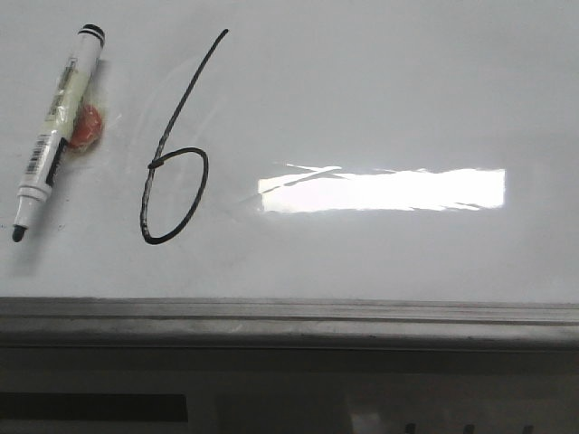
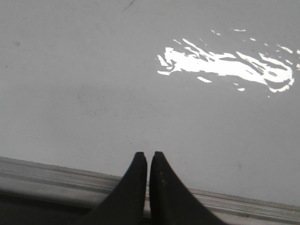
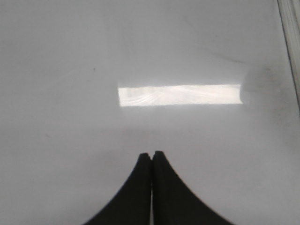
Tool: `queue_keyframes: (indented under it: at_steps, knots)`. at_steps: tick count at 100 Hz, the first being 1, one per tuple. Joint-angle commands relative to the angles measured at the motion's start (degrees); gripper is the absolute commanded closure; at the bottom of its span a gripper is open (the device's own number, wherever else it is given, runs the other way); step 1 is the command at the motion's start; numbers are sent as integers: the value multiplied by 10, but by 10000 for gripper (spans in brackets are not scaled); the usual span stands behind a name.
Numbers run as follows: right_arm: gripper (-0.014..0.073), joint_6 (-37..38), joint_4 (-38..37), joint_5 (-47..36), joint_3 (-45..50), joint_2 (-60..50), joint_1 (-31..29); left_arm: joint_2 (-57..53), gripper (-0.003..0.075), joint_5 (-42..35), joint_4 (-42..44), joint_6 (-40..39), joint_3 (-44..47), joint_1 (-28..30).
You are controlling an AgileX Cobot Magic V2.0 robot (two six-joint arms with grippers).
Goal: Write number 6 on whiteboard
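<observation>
A black hand-drawn number 6 [image 1: 172, 194] stands on the glossy whiteboard [image 1: 380, 99], a long slanted stroke ending in a narrow loop. A black-and-white marker [image 1: 56, 127] lies uncapped on the board to the left of the 6, tip toward the near edge, with a small red lump [image 1: 87, 127] beside it. Neither gripper shows in the front view. My left gripper [image 2: 150, 154] is shut and empty, over the board's near rail [image 2: 56, 176]. My right gripper [image 3: 152, 153] is shut and empty above bare board.
A bright rectangular glare [image 1: 384, 190] lies right of the 6. The grey metal edge rail [image 1: 289, 321] runs along the near side of the board. The right wrist view shows another edge rail [image 3: 291, 42] at the board's side.
</observation>
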Motion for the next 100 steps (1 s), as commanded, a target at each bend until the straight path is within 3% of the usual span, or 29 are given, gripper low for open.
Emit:
queue_keyframes:
  at_steps: [1, 19, 55, 100]
  knots:
    - [657, 2, -12, -38, 8, -1, -14, -17, 741, -26, -3, -3, 14, 1]
    - [657, 3, -20, -18, 8, -31, -35, -17, 741, -26, -3, -3, 14, 1]
    - [657, 8, -20, 146, 8, -161, -40, -17, 741, -26, -3, -3, 14, 1]
    - [657, 71, -86, 241, 8, -160, -40, -16, 741, -26, -3, -3, 14, 1]
